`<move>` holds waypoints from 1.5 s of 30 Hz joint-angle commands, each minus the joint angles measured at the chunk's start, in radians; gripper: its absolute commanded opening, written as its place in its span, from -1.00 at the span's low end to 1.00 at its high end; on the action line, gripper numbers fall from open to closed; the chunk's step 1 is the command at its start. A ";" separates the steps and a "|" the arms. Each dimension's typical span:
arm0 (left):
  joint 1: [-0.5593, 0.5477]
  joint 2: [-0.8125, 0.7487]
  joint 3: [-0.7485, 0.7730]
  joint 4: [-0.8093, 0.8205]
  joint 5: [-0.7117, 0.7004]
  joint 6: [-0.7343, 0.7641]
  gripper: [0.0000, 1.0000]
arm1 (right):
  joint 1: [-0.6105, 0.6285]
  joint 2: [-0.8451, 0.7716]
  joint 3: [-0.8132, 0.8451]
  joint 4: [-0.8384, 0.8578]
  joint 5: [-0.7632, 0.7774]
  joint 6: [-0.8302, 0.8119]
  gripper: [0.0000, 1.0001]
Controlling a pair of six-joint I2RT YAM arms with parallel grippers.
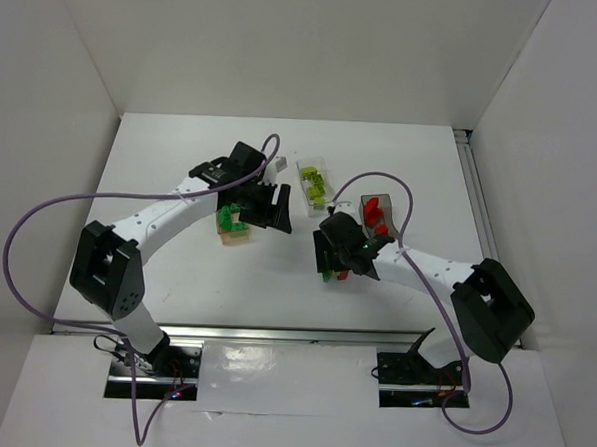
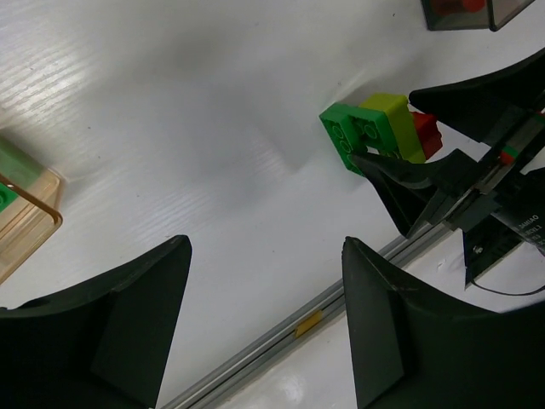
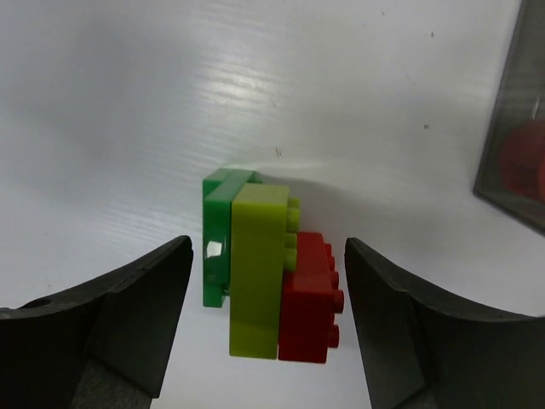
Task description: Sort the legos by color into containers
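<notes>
A stuck-together stack of a green brick, a lime brick and a red brick lies on the table. My right gripper is open, with one finger on each side of the stack, not touching it. The top view shows the right gripper above the stack. My left gripper is open and empty beside the peach tray, which holds green bricks. The clear tray holds lime bricks. The smoky grey tray holds red bricks.
In the left wrist view, the peach tray is at the left edge, the stack at the upper right with the right arm's fingers by it, and a metal rail along the table's near edge. White walls surround the table.
</notes>
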 commanded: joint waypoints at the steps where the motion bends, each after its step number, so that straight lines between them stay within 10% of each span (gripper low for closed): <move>1: 0.006 0.022 -0.011 0.039 0.033 0.002 0.60 | -0.017 -0.014 0.005 0.111 -0.044 -0.035 0.56; 8: 0.017 0.031 -0.018 0.059 0.039 -0.018 0.60 | -0.059 -0.005 0.083 0.157 -0.166 -0.044 -0.05; 17: 0.083 0.011 -0.127 0.205 0.321 -0.061 0.62 | -0.108 0.006 0.149 0.184 -0.219 -0.062 -0.07; 25: 0.083 -0.061 -0.417 0.784 0.481 -0.447 0.76 | -0.168 -0.122 0.109 0.267 -0.291 -0.052 -0.10; 37: -0.031 -0.070 -0.498 1.116 0.278 -0.600 0.72 | -0.179 -0.166 0.131 0.257 -0.302 -0.042 -0.10; 45: -0.054 -0.012 -0.419 1.027 0.226 -0.514 0.48 | -0.179 -0.146 0.150 0.257 -0.334 -0.033 -0.10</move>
